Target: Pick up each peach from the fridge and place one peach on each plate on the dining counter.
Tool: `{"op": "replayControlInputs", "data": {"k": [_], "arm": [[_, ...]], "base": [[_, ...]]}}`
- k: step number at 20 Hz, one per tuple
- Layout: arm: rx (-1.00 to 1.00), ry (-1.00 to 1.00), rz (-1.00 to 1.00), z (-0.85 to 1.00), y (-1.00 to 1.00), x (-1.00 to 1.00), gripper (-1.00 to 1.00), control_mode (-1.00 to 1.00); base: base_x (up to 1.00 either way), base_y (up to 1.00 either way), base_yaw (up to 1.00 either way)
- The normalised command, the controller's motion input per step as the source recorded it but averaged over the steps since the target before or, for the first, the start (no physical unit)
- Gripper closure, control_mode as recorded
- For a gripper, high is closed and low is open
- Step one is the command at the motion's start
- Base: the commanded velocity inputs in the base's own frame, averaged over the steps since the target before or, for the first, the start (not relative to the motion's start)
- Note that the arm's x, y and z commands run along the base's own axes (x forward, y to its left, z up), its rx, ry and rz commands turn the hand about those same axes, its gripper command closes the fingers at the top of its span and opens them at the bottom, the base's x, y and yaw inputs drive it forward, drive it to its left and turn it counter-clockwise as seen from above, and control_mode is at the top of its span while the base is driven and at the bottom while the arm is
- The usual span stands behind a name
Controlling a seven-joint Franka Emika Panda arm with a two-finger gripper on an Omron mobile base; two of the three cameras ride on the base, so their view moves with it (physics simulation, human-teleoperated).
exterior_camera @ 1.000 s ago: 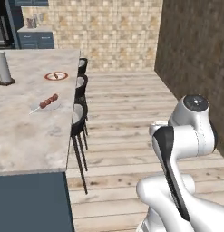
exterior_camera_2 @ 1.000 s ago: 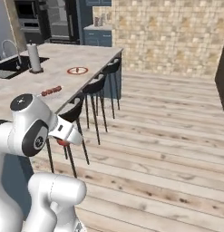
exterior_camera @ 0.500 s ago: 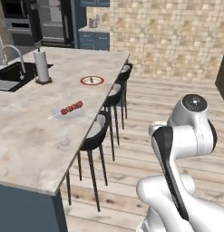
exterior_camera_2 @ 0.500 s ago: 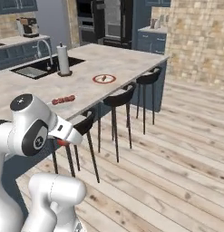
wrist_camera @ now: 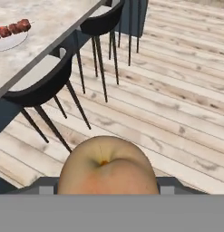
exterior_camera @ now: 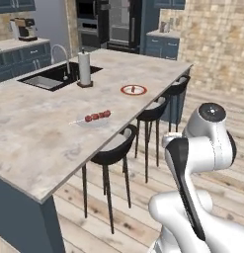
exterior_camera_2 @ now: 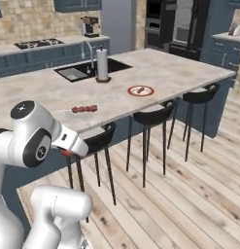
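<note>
A peach (wrist_camera: 108,166), pale orange with a dimple, fills the bottom of the hand view and hides the fingertips. My gripper (exterior_camera_2: 68,152) is shut on the peach (exterior_camera_2: 66,153), held tucked near the arm over the wooden floor, beside the dining counter (exterior_camera: 39,133). A pale plate (exterior_camera: 82,123) near the counter's edge carries a brown-red skewer (exterior_camera: 98,116). Farther along lies the red-rimmed plate (exterior_camera: 133,90), also seen as the red-rimmed plate (exterior_camera_2: 141,90), with a small mark at its centre that is too small to tell. The dark fridge (exterior_camera: 121,22) stands far behind the counter.
Black stools (exterior_camera: 113,150) line the counter's near side, close to the arm. A paper towel roll (exterior_camera: 84,69) stands by the inset sink (exterior_camera: 49,79) with its tap. Blue cabinets (exterior_camera_2: 43,56) with a hob run along the back wall. Open wooden floor (exterior_camera_2: 189,185) lies to the right.
The whole picture has shifted as the base turned toward the dining counter, which now looks closer and wider. The arm's pose is unchanged and the peach stays in the gripper.
</note>
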Motion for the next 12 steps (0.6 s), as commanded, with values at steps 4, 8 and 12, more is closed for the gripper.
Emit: {"op": "replayControlInputs", "data": {"k": [4,8,12], "arm": [[0.00,0.00,0.00,0.00,0.00,0.00,1.00,1.00],[0.00,0.00,0.00,0.00,0.00,0.00,1.00,1.00],[0.00,0.00,0.00,0.00,0.00,0.00,1.00,1.00]], "base": [[0.53,-0.81,0.51],[0.39,-0.86,0.50],[0.27,-0.77,0.48]]}}
